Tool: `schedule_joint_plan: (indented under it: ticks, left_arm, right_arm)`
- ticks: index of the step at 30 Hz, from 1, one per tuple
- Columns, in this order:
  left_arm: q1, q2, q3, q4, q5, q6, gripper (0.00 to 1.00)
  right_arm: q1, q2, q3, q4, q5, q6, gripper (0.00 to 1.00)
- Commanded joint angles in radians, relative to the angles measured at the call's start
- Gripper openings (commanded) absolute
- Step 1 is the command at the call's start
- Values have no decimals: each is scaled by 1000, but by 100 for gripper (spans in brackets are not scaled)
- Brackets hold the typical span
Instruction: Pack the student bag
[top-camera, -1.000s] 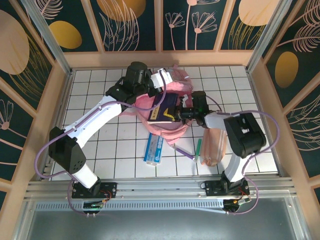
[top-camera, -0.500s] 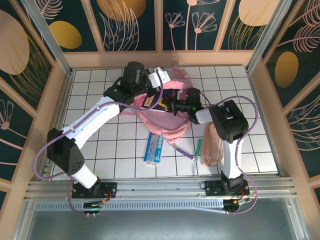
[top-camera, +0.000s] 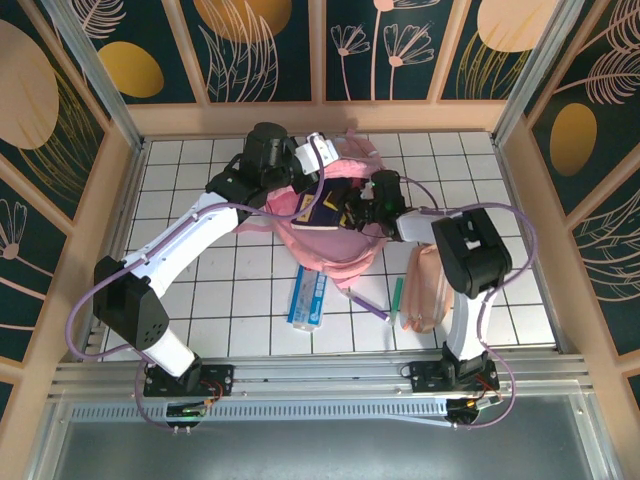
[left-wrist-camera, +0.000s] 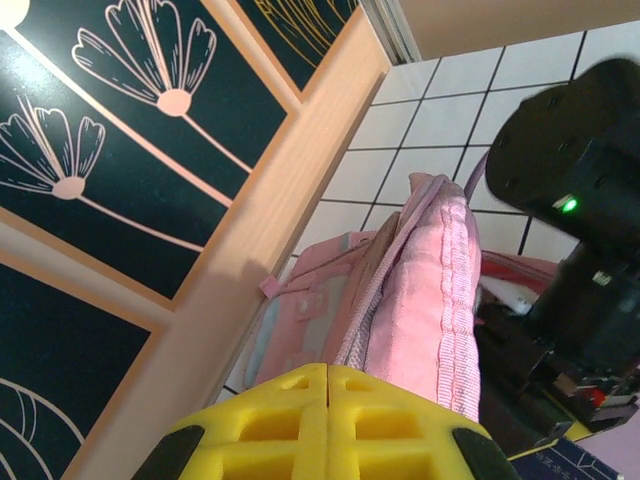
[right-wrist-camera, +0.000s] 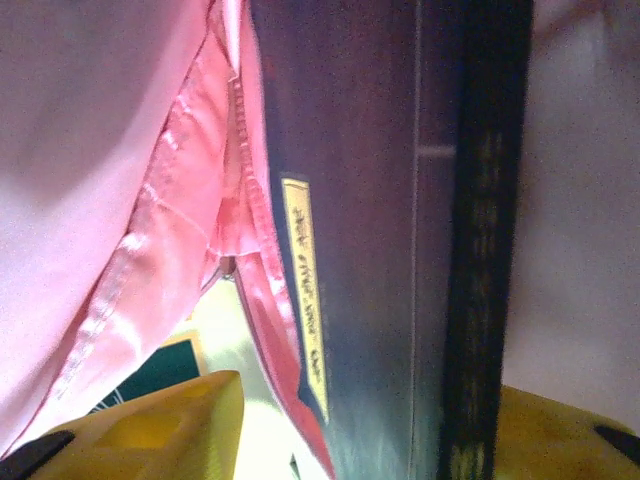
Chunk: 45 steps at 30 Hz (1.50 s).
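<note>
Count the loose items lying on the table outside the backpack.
4, left to right in front of the backpack: blue-white box, purple pen, green marker, peach pouch; more may be hidden.

book label (right-wrist-camera: 305, 290): its text was too blurred to read
student bag (top-camera: 340, 258): far part lay hidden under both arms
</note>
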Motion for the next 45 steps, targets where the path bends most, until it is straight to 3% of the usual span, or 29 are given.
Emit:
schedule_joint_plan:
  ticks: [1,9,14,24,29,39,45]
  left_arm:
    - [9,-13,58,72,6,-24,0]
    - [9,-10,76,62,7,-22,0]
    - [9,-10,74,62,9,-28,0]
    - [8,-11,78,52,3,-22,0]
    - [9,-10,72,57,15,-24,0]
    - [8,1,72,61,25,-28,0]
    - [8,3,79,47,44,-24,0]
  right_arm:
    - [1,-106,-25,-168,123,-83,58]
    - [15,-157,-3,-411,210,-166,57]
    - [72,-174,-78,-342,217,-58,55]
    - [209,-235,-91,-418,460,4,58]
    - [272,-259,-114,-375,491,94,57]
    - [281,-125,-65,-260,635,112,58]
    - [272,-111,-20,-222,699,39,55]
